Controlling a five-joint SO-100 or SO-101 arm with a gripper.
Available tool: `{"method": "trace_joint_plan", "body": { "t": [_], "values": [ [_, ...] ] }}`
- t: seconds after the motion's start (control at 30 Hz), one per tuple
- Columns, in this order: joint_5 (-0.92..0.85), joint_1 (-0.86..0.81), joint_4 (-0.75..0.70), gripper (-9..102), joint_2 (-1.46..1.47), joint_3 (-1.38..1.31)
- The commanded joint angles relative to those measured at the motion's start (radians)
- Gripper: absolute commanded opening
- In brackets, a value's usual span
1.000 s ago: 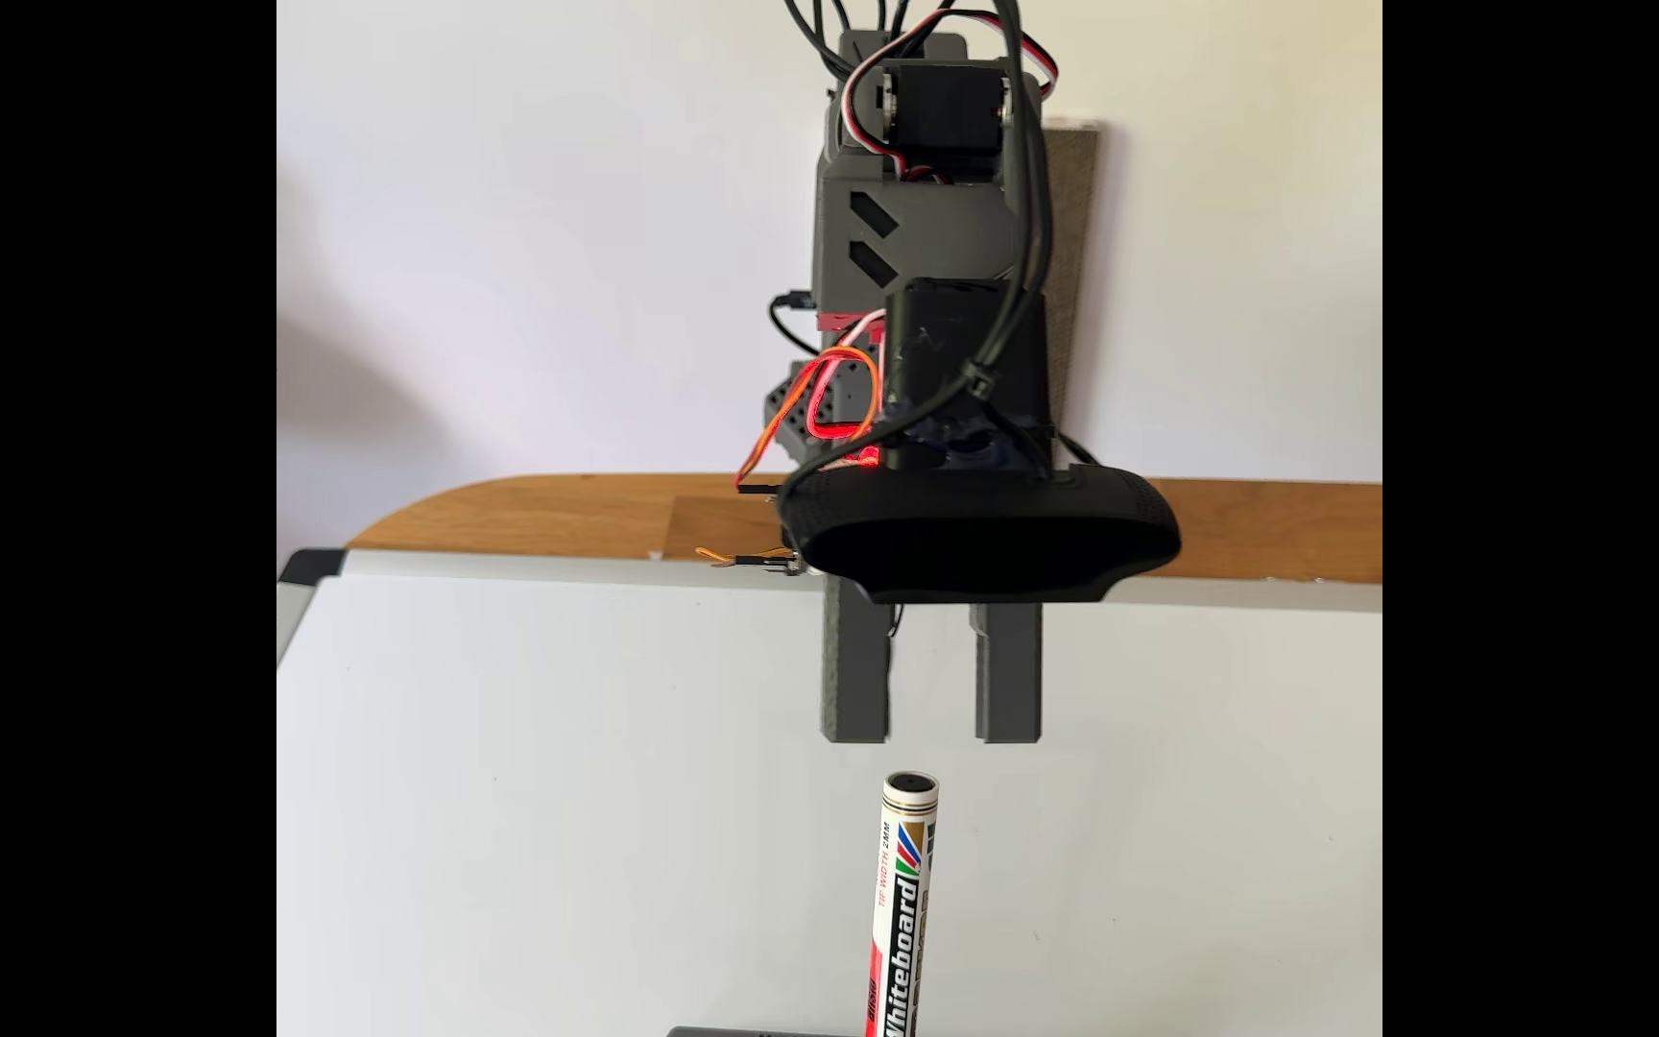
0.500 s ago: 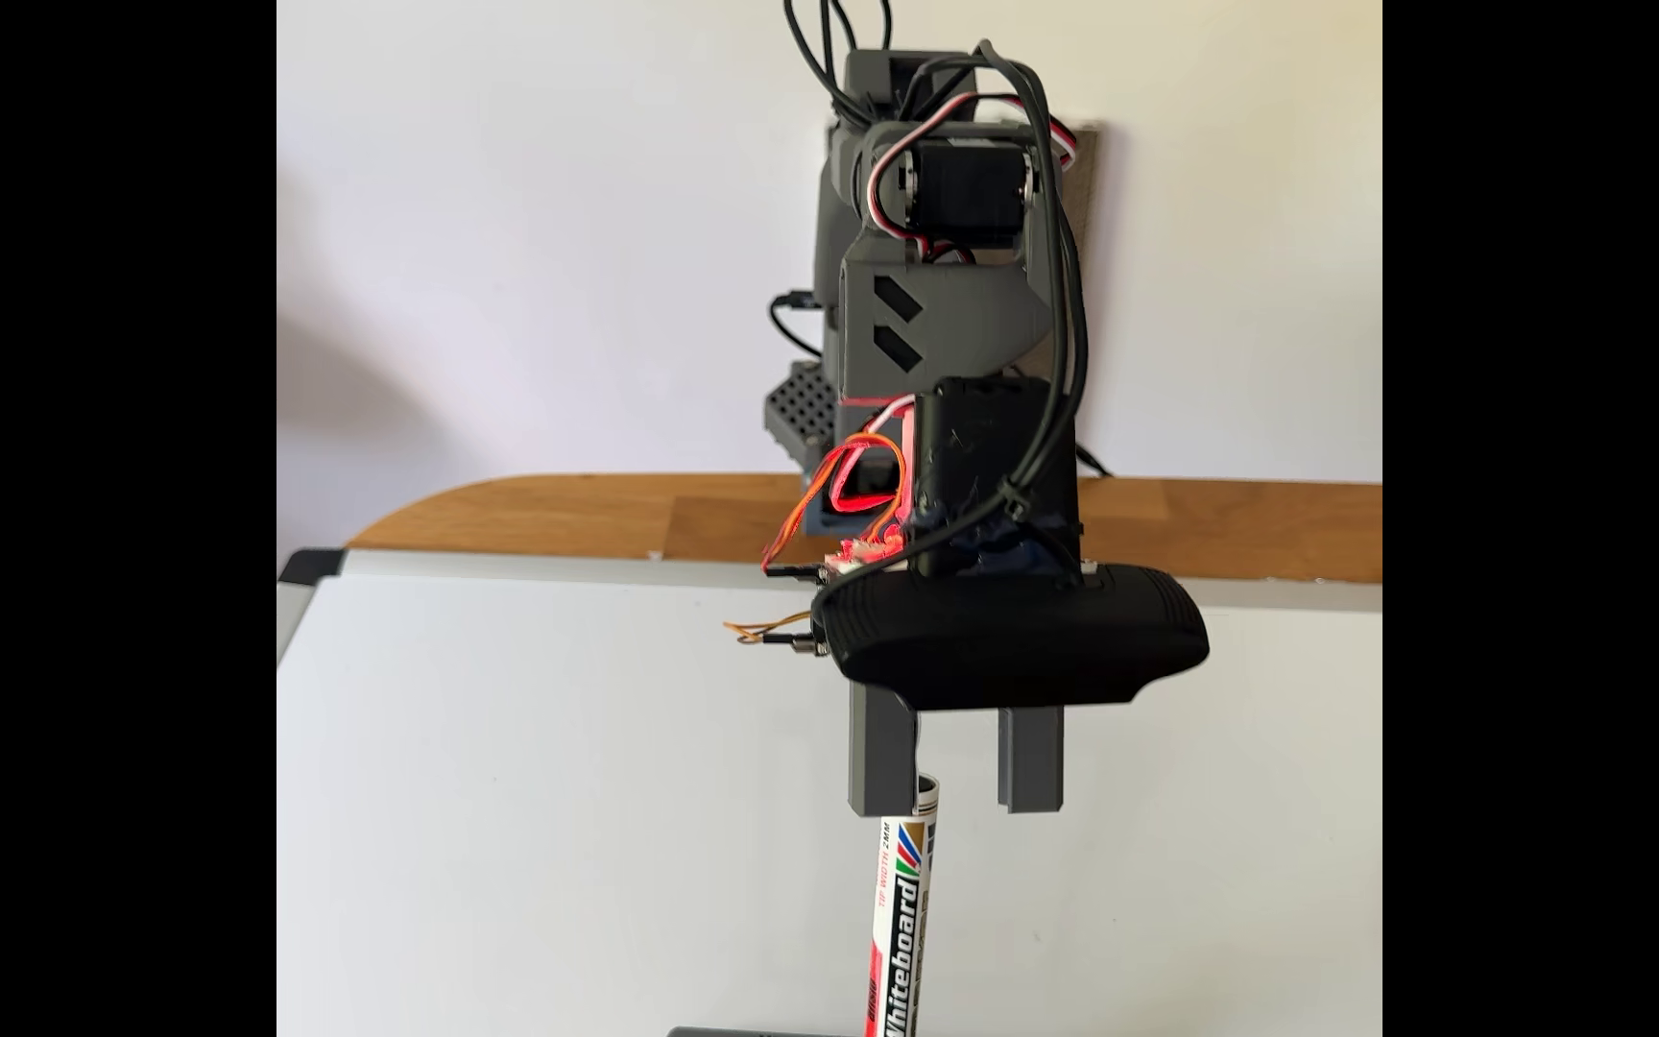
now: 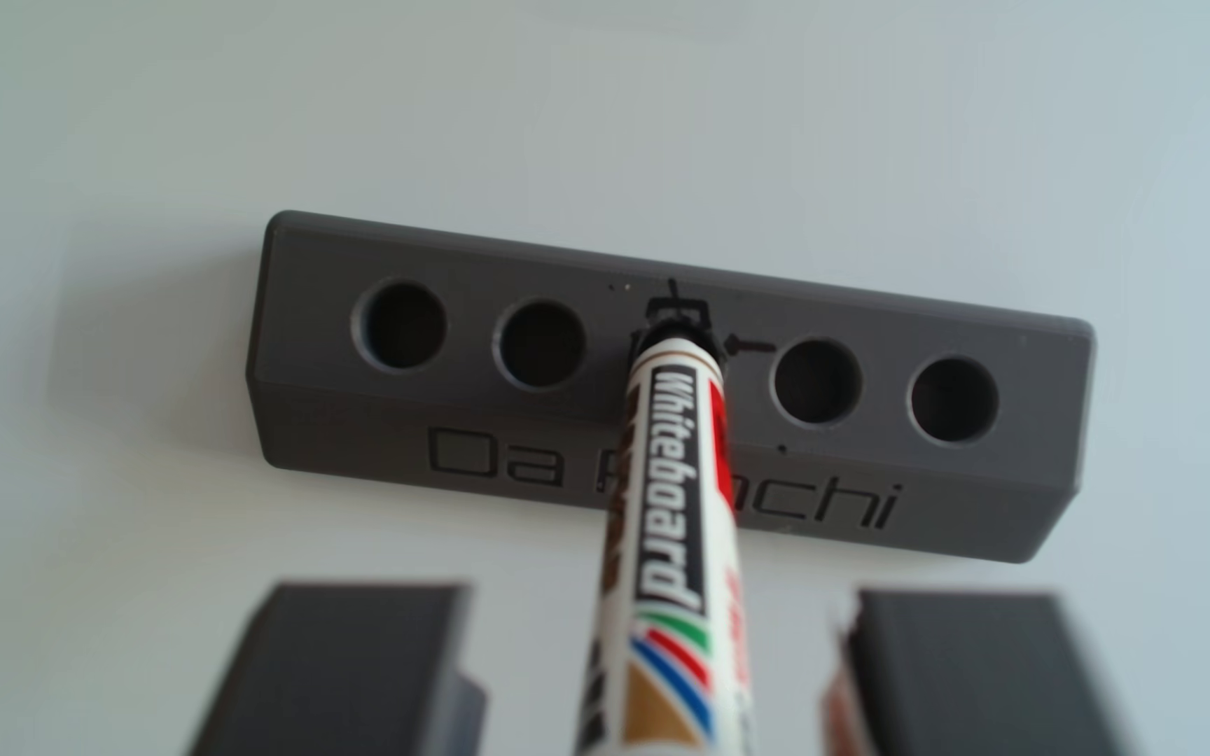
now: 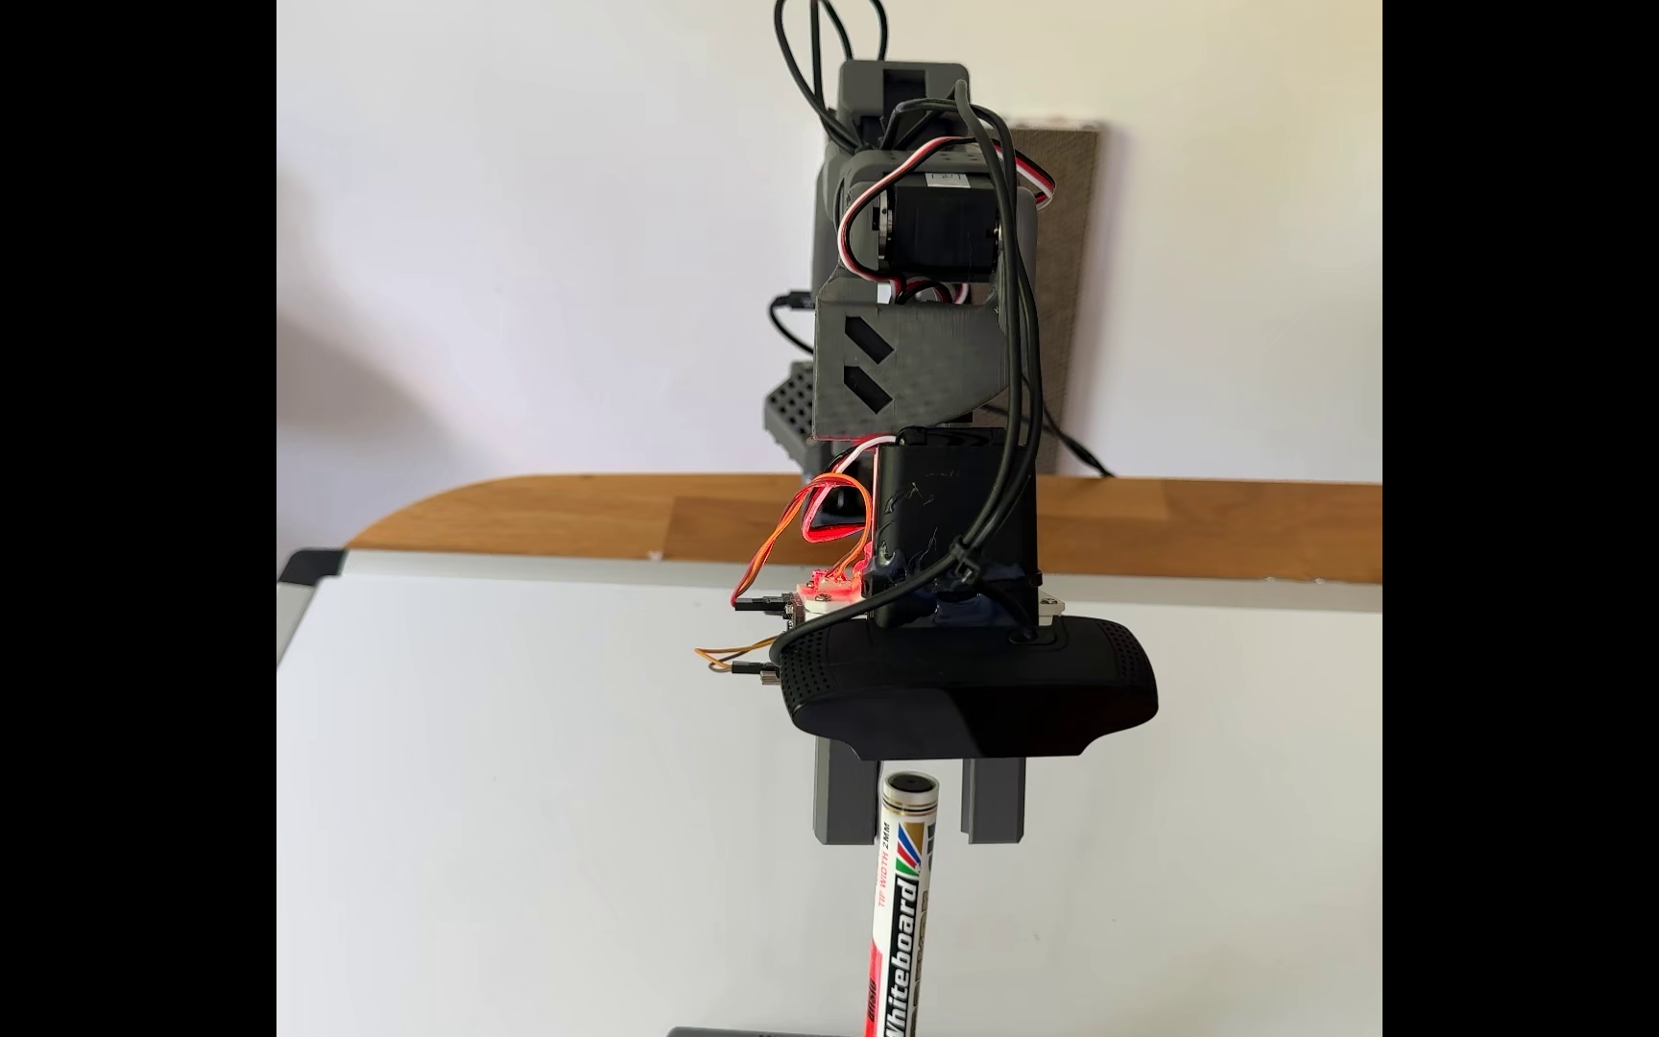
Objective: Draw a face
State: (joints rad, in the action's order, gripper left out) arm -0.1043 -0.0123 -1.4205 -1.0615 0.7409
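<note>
The grey two-finger gripper (image 4: 915, 833) hangs wide open, holding nothing, straddling the white whiteboard marker (image 3: 667, 538) standing in the grey five-hole holder's (image 3: 1017, 472) middle hole. It should centre, then close squarely. No face is drawn.

Grey holder (image 3: 442, 407); white, seemingly red-striped marker (image 3: 667, 509).

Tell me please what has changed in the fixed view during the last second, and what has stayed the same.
The claw came down and toward the camera. Its open fingers, which hung behind the marker, now stand on either side of its top end without gripping it. Half a second ago the claw sat further right, one finger at the marker's top. The marker stays upright in the grey holder, and the whiteboard stays blank.
</note>
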Motion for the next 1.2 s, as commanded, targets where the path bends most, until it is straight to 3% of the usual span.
{"method": "trace_joint_plan", "body": {
  "t": [0.0, 0.63, 1.17],
  "values": [
    [-0.009, -0.015, -0.012, 100, -0.029, -0.067],
    [-0.009, -0.008, -0.083, 100, -0.023, -0.066],
    [-0.011, -0.008, -0.061, 100, 0.000, -0.081]
  ]
}}
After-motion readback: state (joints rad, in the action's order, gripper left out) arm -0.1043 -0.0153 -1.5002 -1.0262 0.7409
